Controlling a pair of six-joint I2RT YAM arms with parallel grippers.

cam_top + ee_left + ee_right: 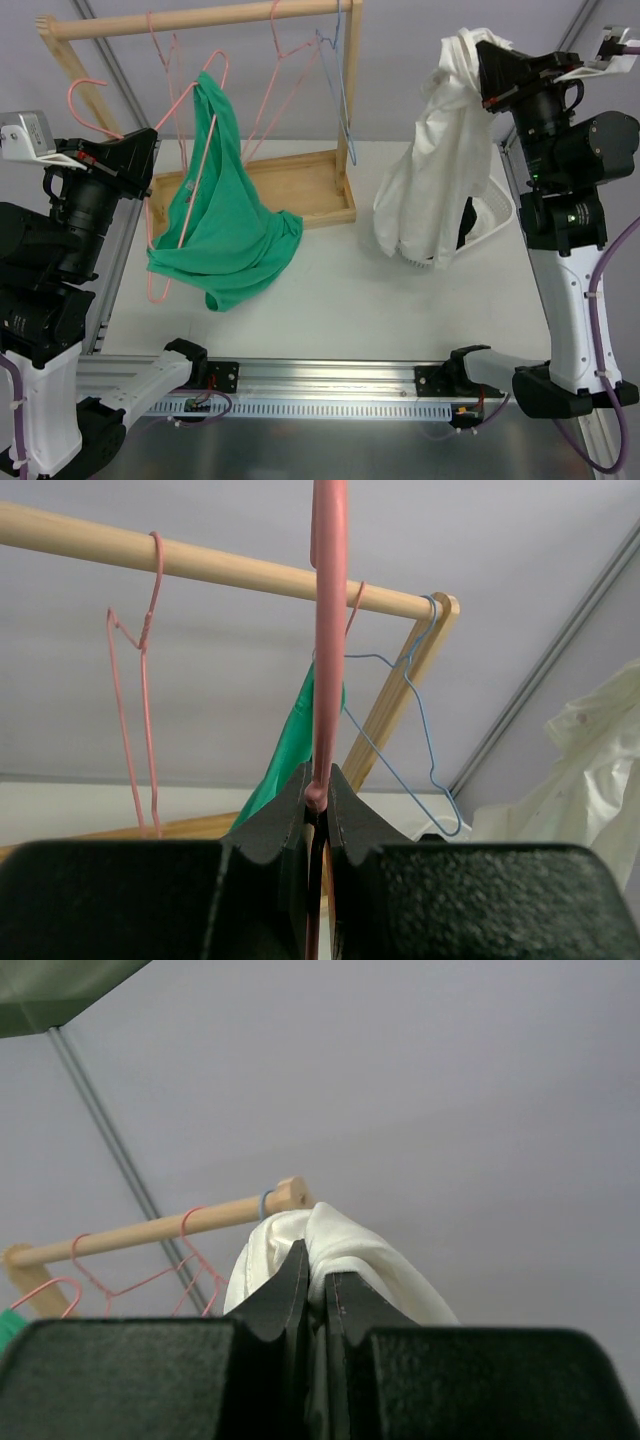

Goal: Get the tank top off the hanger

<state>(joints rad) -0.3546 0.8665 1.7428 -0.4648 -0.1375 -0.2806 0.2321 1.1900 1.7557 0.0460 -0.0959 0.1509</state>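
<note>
Four wire hangers in all: two spare pink hangers (pixel 157 555) and one blue hanger (pixel 340 90) hooked on the wooden rail (pixel 200 18), plus a fourth, the held pink hanger (pixel 328 630), off the rail and pinched in the left gripper (pixel 317 780), jaws closed tight on its wire.

Two garments held up. First, the green tank top (pixel 225 220), draped on the held pink hanger and hanging low over the left part of the table (pixel 330 290), just in front of the rack base (pixel 300 185). Second, a white garment (pixel 440 170), bunched and raised by the right gripper (pixel 315 1260), jaws clamped on a fold at its top.

One white basket (pixel 497 212), mostly hidden behind the white garment.

From above only: the whole tank top, the held hanger turned sideways, the basket, both arms. From the left wrist only: fingertips meeting on the pink wire, a strip of green behind it. From the right wrist only: white cloth squeezed between the fingertips, with rail and hangers low at left.
</note>
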